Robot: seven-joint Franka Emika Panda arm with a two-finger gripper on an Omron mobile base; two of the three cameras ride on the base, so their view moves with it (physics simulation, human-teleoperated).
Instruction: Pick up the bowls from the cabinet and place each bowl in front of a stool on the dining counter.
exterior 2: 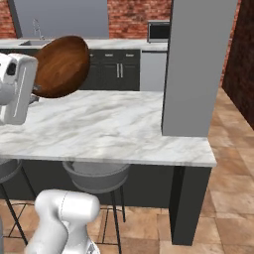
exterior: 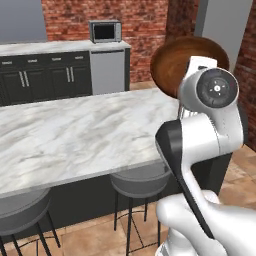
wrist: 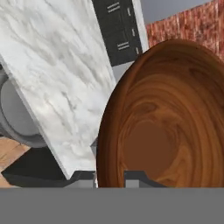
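Observation:
A glossy reddish-brown wooden bowl (exterior: 172,62) (exterior 2: 62,64) hangs tilted on its side above the dining counter (exterior: 75,135) (exterior 2: 114,129), a broad white marble slab with grey veins. In the hand view my gripper (wrist: 109,177) is shut on the near rim of the bowl (wrist: 166,118), one fingertip on each side of the rim. Grey padded stools (exterior: 140,180) (exterior 2: 96,176) stand under the counter's near overhang, one of them (wrist: 17,113) below the counter's edge (wrist: 57,65) in the hand view. The cabinet is in view.
Black base cabinets (exterior: 45,77) with a marble worktop, a steel dishwasher (exterior: 107,70) and a microwave (exterior: 105,31) line the back brick wall. A wide grey pillar (exterior 2: 196,64) stands on the counter's right end. Another stool (exterior: 20,210) is further left.

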